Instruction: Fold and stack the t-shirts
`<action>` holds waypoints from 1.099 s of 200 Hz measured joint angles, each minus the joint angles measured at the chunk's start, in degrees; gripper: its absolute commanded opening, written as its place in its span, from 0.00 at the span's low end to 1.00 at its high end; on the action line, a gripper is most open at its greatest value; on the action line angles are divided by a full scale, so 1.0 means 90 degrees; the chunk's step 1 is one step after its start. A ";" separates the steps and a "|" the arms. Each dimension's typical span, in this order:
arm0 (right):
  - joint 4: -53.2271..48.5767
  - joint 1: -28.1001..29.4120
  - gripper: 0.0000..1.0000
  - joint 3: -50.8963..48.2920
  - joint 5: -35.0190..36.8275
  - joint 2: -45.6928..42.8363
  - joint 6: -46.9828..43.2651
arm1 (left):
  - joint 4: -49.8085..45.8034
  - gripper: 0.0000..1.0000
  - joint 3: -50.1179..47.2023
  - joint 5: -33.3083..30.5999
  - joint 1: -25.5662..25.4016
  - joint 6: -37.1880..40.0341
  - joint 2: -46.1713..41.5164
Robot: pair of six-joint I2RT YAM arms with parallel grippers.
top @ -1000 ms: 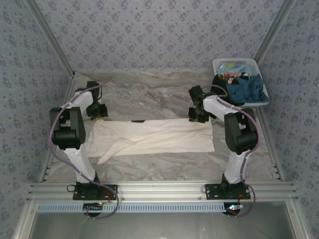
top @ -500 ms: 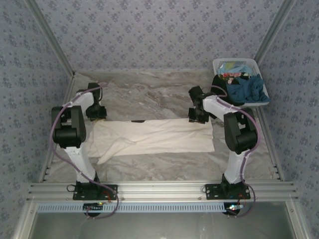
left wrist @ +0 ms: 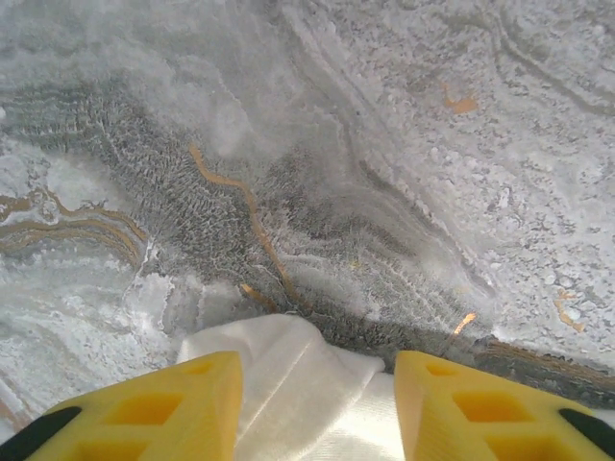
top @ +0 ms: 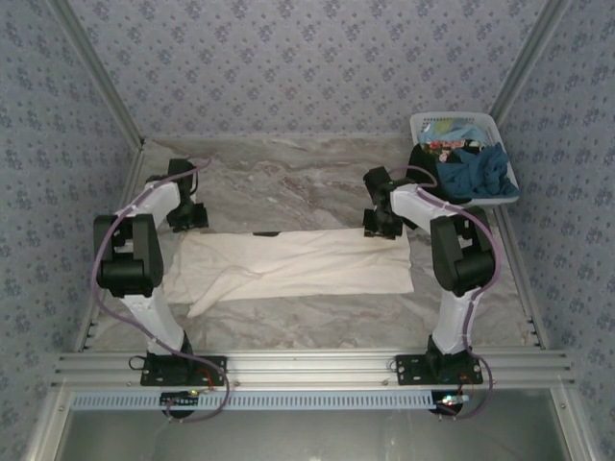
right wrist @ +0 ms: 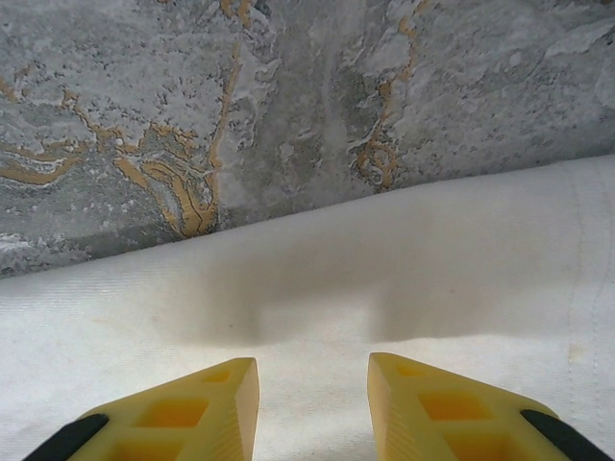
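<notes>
The large off-white t-shirt (top: 298, 264) lies folded into a long band across the middle of the table. My left gripper (top: 188, 219) hangs open over its far left corner (left wrist: 288, 375), the yellow fingers (left wrist: 183, 408) either side of the cloth tip. My right gripper (top: 381, 223) stands open just above the shirt's far right edge (right wrist: 384, 269), with flat cloth between its fingers (right wrist: 437, 413). Black and teal-blue shirts (top: 476, 171) are heaped in the basket.
A white slatted basket (top: 423, 123) sits at the back right corner. The marbled table top (top: 279, 182) stretches behind the shirt. Metal frame rails (top: 307, 365) run along the near edge, and patterned walls close in the sides.
The left arm has shifted slightly, its elbow moving left; the left gripper stays by the shirt's far left corner. The right arm and the shirt have not moved.
</notes>
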 measured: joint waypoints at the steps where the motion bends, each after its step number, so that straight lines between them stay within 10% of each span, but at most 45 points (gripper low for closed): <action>1: 0.0000 0.0000 0.37 0.0000 0.0000 0.0002 0.0000 | 0.0000 0.44 0.0000 0.0000 0.0000 0.0002 0.0000; 42: -0.0002 0.0002 0.37 0.0000 0.0000 0.0058 0.0000 | -0.0070 0.40 0.0000 -0.0027 0.0000 0.0017 0.0233; 102: -0.0024 0.0002 0.29 -0.0007 0.0044 0.0083 0.0002 | -0.0155 0.08 0.0160 -0.0340 -0.0002 -0.0102 0.0464; 166: -0.0340 0.0022 0.03 0.0136 0.0376 0.0342 -0.0024 | -0.0559 0.09 0.0304 -0.0236 0.0610 -0.1214 0.0304; 220: -0.0542 0.0083 0.00 0.0313 0.0520 0.0481 -0.0005 | -0.0629 0.10 0.0299 0.0721 0.1438 -0.2028 0.0051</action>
